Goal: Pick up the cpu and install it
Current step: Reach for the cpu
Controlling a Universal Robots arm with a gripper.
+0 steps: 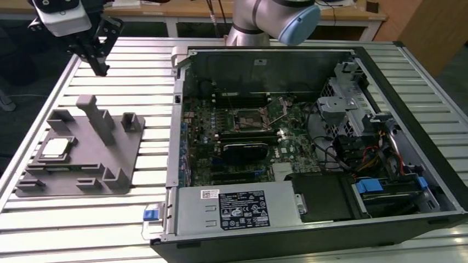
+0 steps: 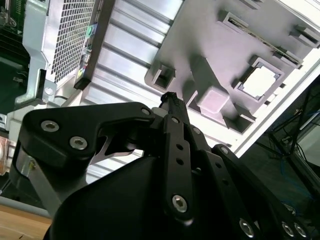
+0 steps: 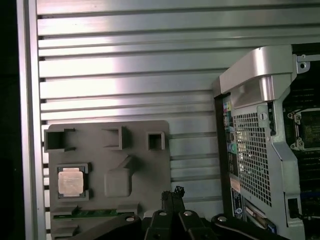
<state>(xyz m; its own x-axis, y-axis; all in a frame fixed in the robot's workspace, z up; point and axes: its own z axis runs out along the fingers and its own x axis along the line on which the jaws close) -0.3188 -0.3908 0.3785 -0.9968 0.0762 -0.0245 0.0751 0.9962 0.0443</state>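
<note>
The cpu (image 1: 57,148), a small silver square with a thin tan rim, lies flat in a pocket of the grey fixture tray (image 1: 109,164) at the exterior view's left. Both wrist views show the cpu (image 3: 70,181) (image 2: 260,82) seated in that tray (image 3: 100,150). My gripper (image 1: 100,68) hangs high above the slatted table, beyond the tray's far edge and well apart from the cpu. Its black fingers (image 3: 172,192) meet at the tips with nothing between them. In the open computer case, the empty processor socket (image 1: 249,120) sits on the motherboard.
The open computer case (image 1: 307,142) fills the middle and right of the slatted metal table (image 1: 131,60), with cables, a drive cage and a power supply (image 1: 234,208) inside. Tall grey posts (image 1: 91,112) rise from the tray. A strip of bare slats separates tray and case.
</note>
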